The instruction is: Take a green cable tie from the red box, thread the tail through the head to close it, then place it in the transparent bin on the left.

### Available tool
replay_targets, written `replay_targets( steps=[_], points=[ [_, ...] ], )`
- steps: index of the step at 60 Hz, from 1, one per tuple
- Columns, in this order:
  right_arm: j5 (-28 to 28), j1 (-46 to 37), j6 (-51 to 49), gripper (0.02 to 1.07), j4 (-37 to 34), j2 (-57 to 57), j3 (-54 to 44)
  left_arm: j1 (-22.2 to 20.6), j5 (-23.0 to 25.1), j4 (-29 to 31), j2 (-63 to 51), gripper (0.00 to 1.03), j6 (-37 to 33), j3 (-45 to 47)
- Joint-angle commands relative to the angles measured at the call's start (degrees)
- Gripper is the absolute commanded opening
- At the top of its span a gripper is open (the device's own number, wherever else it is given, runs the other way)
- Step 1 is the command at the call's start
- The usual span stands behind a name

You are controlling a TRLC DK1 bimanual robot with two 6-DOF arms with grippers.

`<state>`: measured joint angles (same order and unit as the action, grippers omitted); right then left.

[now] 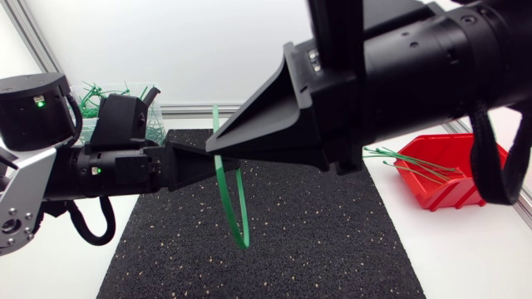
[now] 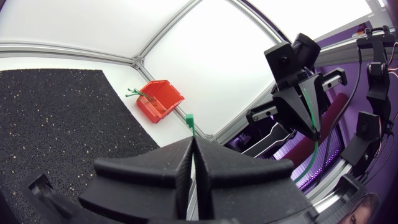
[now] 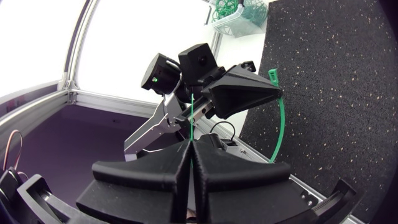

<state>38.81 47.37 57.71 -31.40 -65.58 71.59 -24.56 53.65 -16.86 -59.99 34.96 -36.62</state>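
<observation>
A green cable tie (image 1: 235,208) hangs in a loop above the black mat (image 1: 274,249), held at both ends. My left gripper (image 1: 218,162) is shut on its head end; in the left wrist view the head (image 2: 189,118) sticks out past the left gripper (image 2: 191,148). My right gripper (image 1: 209,148) is shut on the tail, which pokes upward. In the right wrist view the right gripper (image 3: 189,149) pinches the thin tail, and the left gripper (image 3: 245,93) faces it. The two tips are well apart, the right one higher. The red box (image 1: 449,170) holds more ties. The transparent bin (image 1: 104,104) stands at the back left.
The mat covers the middle of the white table (image 1: 465,257). The bin (image 3: 239,12) holds several closed green ties. The red box (image 2: 160,99) sits off the mat's right edge. My right arm's body (image 1: 416,58) is high, near the camera.
</observation>
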Motion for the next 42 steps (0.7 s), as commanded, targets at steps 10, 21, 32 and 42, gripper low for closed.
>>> replay_targets(
  steps=[10, 21, 32, 42],
  points=[
    [3.0, -3.0, 6.3, 0.08, -0.8, -0.9, 1.1, -1.1, -1.4, -5.8, 2.0, 0.04, 2.7, 3.8],
    [4.3, -3.4, 7.8, 0.08, -0.9, -1.0, 0.5, -2.9, -4.9, -9.5, 2.2, 0.04, 3.1, 4.6],
    [6.6, -4.2, 9.2, 0.08, -1.1, -1.8, -1.0, -2.9, -7.2, -14.3, 1.1, 0.04, 3.1, 5.4],
    [8.6, -4.7, 9.6, 0.08, -1.3, -2.4, -2.6, -1.7, -7.3, -18.3, -1.4, 0.04, 3.2, 5.4]
  ],
)
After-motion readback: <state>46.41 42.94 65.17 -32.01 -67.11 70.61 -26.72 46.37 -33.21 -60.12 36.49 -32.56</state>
